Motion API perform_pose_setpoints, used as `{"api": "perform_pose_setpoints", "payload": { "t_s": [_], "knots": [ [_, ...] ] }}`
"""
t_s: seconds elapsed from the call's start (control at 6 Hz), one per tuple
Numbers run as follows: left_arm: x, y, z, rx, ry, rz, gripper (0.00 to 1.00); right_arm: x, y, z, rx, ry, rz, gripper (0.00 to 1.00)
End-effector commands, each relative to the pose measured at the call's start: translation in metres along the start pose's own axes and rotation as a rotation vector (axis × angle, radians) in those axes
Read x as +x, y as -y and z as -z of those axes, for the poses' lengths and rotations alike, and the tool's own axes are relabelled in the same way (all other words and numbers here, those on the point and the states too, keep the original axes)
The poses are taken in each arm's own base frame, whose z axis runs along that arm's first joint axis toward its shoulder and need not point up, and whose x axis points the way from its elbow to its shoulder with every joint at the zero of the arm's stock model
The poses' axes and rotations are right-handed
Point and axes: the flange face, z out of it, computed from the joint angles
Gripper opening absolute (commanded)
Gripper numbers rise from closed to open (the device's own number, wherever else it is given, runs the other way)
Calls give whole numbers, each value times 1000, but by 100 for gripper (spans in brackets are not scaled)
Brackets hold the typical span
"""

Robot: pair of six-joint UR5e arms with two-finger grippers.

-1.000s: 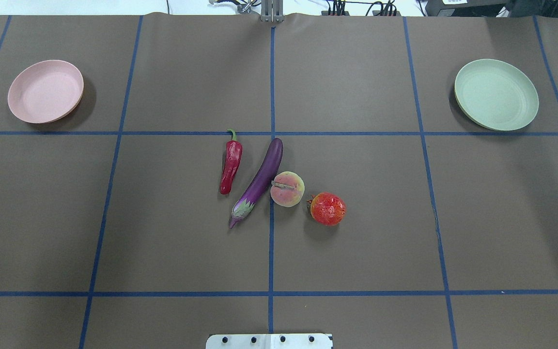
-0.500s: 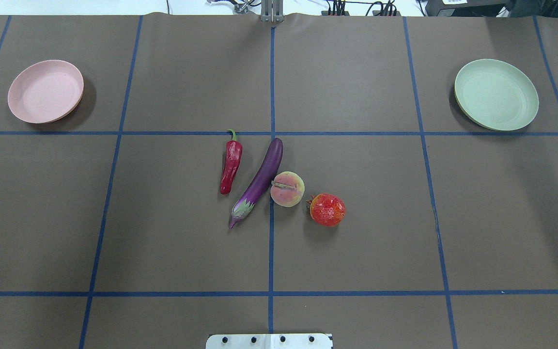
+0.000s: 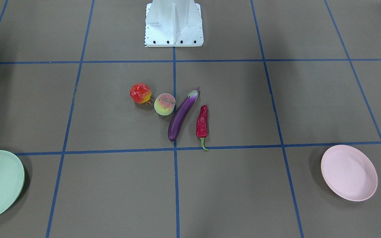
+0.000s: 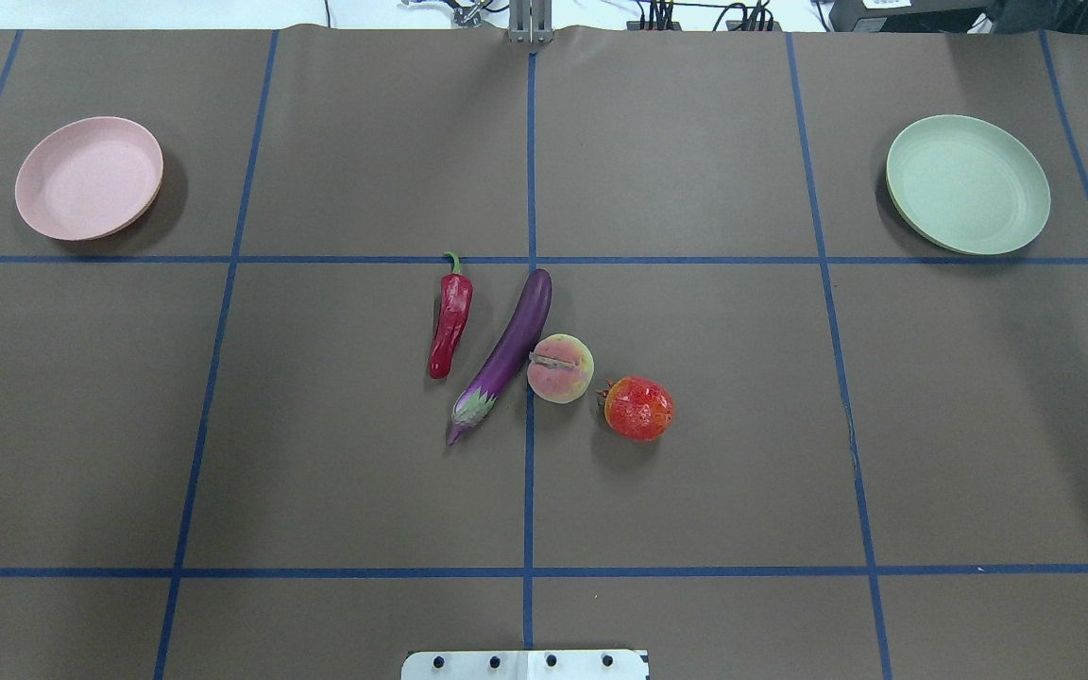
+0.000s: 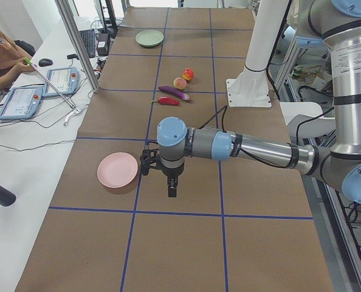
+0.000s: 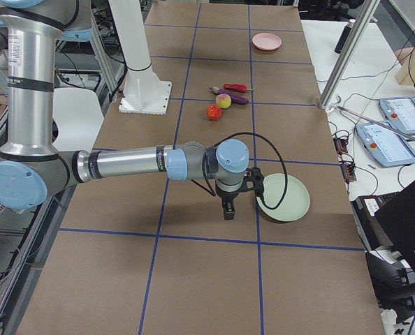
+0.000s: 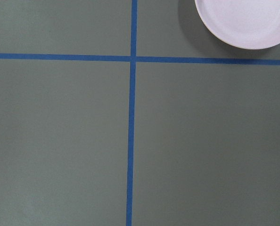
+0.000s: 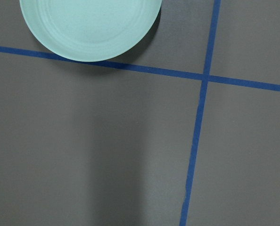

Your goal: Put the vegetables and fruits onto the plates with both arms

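Note:
At the table's middle lie a red chili pepper (image 4: pixel 450 316), a purple eggplant (image 4: pixel 506 354), a peach (image 4: pixel 560 368) touching the eggplant, and a bumpy red-orange fruit (image 4: pixel 639 408). The pink plate (image 4: pixel 89 177) sits empty at the far left, the mint green plate (image 4: pixel 967 184) empty at the far right. My left gripper (image 5: pixel 172 188) hangs above the table beside the pink plate (image 5: pixel 118 170). My right gripper (image 6: pixel 228 210) hangs beside the green plate (image 6: pixel 284 197). Both show only in the side views, so I cannot tell whether they are open or shut.
The white base block (image 3: pixel 174 23) stands at the robot's edge of the table. Blue tape lines grid the brown mat. Metal posts (image 5: pixel 77 42) and operator tablets (image 5: pixel 22 100) stand along the far side of the table.

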Motion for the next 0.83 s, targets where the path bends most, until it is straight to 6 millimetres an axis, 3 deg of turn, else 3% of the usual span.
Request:
{"api": "perform_pose_setpoints", "payload": {
  "t_s": [0.0, 0.5, 0.67],
  "knots": [
    [1, 0, 0, 1, -5, -2, 100, -42, 11, -8, 30, 141, 35, 100],
    [4, 2, -1, 7, -8, -15, 100, -163, 28, -43, 55, 229, -16, 100],
    [4, 2, 0, 8, -8, -16, 100, -221, 48, -53, 33, 247, -68, 100]
  ]
}}
